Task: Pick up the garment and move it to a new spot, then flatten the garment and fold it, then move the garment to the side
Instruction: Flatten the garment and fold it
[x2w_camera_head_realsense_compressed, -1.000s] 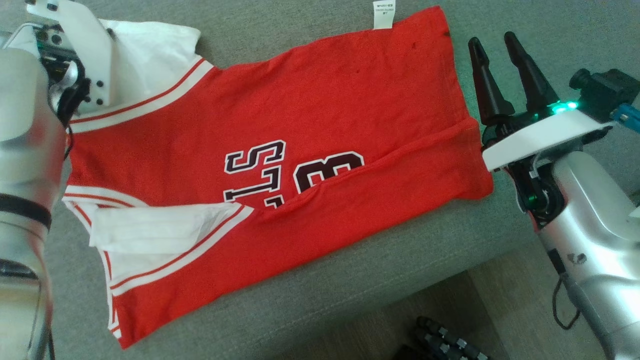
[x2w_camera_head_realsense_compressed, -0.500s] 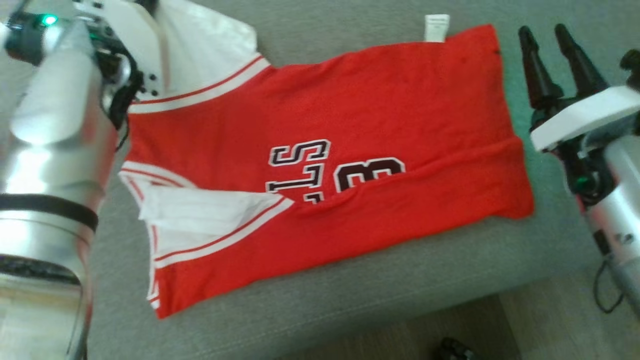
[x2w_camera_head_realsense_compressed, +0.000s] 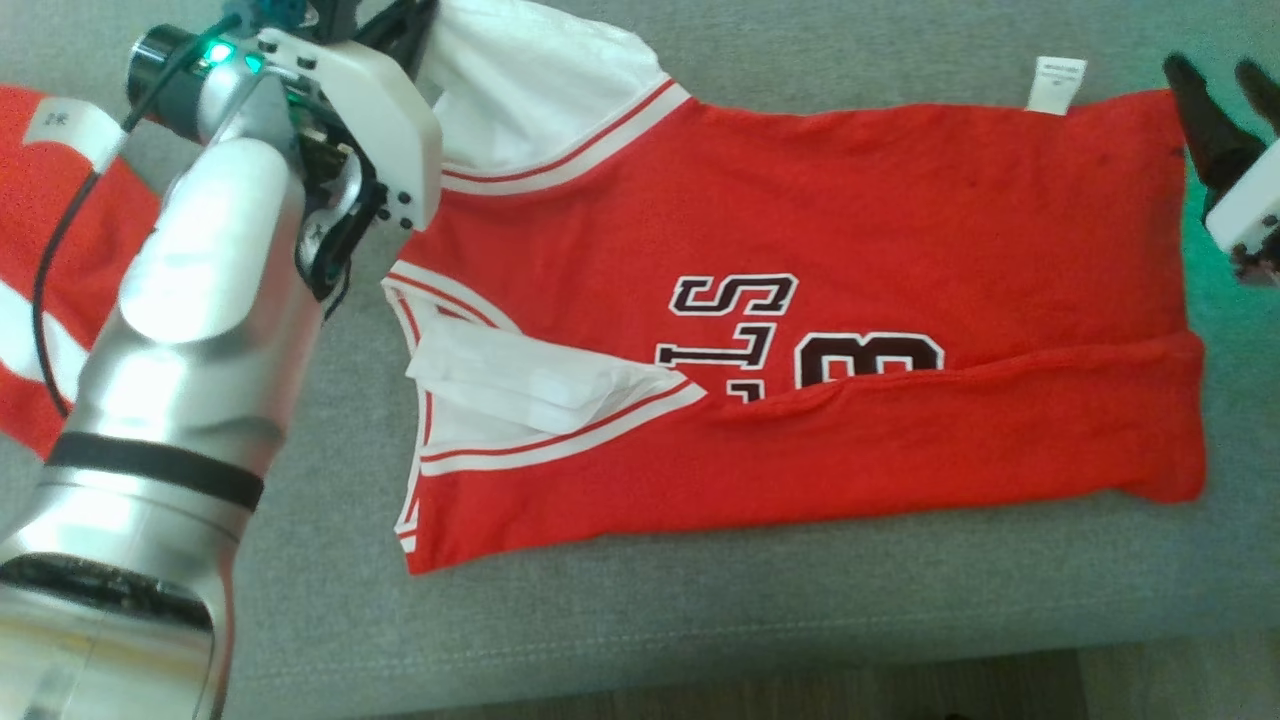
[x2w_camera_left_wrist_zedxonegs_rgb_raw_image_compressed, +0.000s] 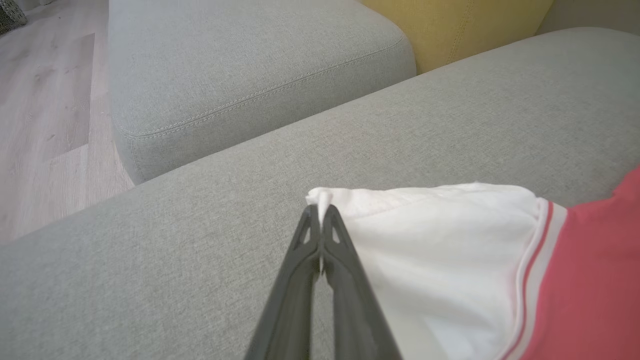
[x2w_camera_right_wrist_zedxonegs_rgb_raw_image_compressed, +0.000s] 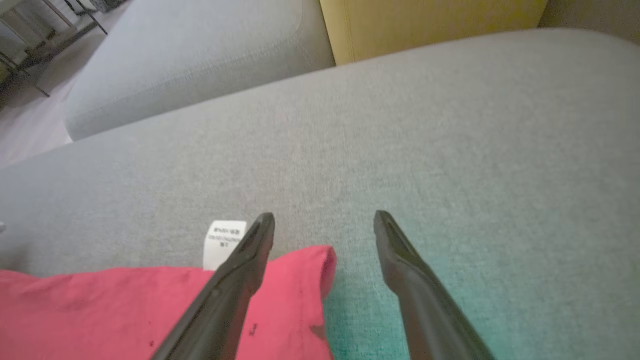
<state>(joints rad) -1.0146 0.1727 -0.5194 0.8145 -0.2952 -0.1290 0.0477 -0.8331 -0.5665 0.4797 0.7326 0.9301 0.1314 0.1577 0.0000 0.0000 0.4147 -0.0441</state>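
On grey sofa (x2w_camera_head_realsense_compressed: 700, 620), red garment (x2w_camera_head_realsense_compressed: 850, 250) lies flat, long axis running left-right between both arms. Left hand (x2w_camera_left_wrist_zedxonegs_rgb_raw_image_compressed: 320, 212) pressed together, pinching corner of white sleeve (x2w_camera_left_wrist_zedxonegs_rgb_raw_image_compressed: 425, 240) at garment's far left end. Right hand (x2w_camera_right_wrist_zedxonegs_rgb_raw_image_compressed: 325, 216) spread, empty, poised at opposite far corner beside tag (x2w_camera_right_wrist_zedxonegs_rgb_raw_image_compressed: 225, 240), one finger over red cloth. Likely next: right hand closes on that corner.

The garment (x2w_camera_head_realsense_compressed: 850, 220) is red with white sleeves and dark lettering, the sofa (x2w_camera_head_realsense_compressed: 700, 620) grey.
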